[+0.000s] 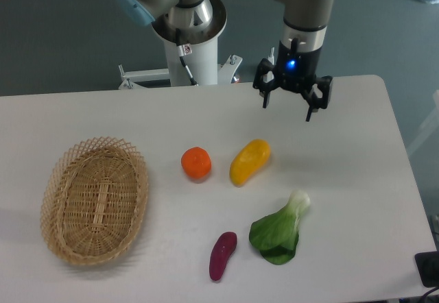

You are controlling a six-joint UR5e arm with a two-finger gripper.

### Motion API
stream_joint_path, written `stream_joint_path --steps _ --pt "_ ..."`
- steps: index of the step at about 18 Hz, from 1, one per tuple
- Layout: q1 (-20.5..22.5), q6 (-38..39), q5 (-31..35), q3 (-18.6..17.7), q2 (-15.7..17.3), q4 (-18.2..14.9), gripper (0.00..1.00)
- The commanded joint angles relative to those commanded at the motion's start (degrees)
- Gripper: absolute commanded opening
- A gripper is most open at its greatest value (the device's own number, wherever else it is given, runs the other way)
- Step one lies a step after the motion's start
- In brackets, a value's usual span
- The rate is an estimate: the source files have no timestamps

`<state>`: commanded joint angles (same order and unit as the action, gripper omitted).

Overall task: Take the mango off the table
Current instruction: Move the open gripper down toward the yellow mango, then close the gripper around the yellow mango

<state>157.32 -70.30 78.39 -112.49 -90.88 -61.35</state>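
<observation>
Pincer (287,104) spread wide and holding nothing, hanging over the counter (357,173) at my twelve o'clock edge. I'm on the approach. Mango (249,161) lies mid-counter, down at seven o'clock from me, just beside the orange (196,162). Next: line up across its narrow width, then drop.

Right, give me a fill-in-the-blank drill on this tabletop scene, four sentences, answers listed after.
1. The mango lies on the table directly beside the round ____ fruit.
2. The gripper hangs above the table with its fingers ____.
3. The wicker basket holds ____.
4. The purple vegetable lies next to the leafy ____ one.

Missing words: orange; open; nothing; green
</observation>
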Motion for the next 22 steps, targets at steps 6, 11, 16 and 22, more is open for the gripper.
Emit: stream_joint_path --steps 6,11,16,22 --pt "-6.1 -3.4 7.8 -1.8 -6.2 3.5 1.00" --pt "-7.5 -2.7 7.9 -2.4 -11.0 8.8 1.00" --pt "-7.7 -2.7 7.8 -4.8 -12.6 13.8 1.00" --pt "-7.8 -2.7 7.7 -6.4 -13.7 17.0 1.00"
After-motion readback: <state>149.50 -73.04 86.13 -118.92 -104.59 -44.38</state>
